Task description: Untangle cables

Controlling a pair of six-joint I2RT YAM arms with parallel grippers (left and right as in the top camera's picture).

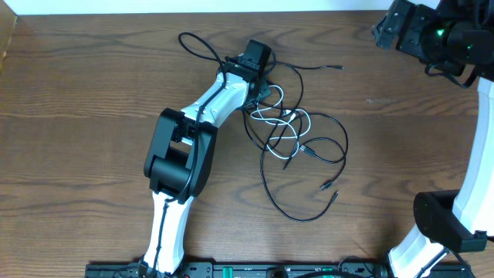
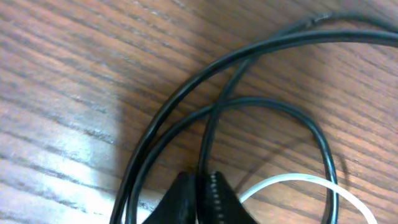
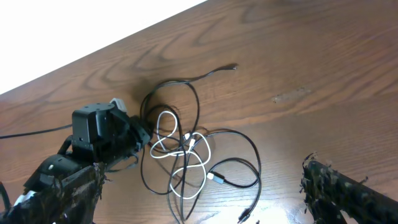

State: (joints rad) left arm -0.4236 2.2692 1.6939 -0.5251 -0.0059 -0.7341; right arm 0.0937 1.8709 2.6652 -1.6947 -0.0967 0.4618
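Note:
The cables lie tangled in the middle of the table: a white cable (image 1: 287,117) looped through long black cables (image 1: 309,154). My left gripper (image 1: 261,83) is down at the tangle's upper left. In the left wrist view it (image 2: 201,182) is shut on one black cable strand (image 2: 209,134), with other black loops (image 2: 261,46) and the white cable (image 2: 292,180) close by. My right gripper (image 1: 397,27) hangs high over the far right corner. Seen from its own wrist, the right gripper (image 3: 199,193) is open and holds nothing, and the white cable (image 3: 186,149) and black cables (image 3: 249,155) lie far below it.
The wooden table (image 1: 93,93) shows bare wood to the left and right of the tangle. Loose black plug ends (image 1: 330,185) lie toward the front, and another end (image 1: 337,68) points to the far right. The right arm's base (image 1: 440,224) stands at the front right.

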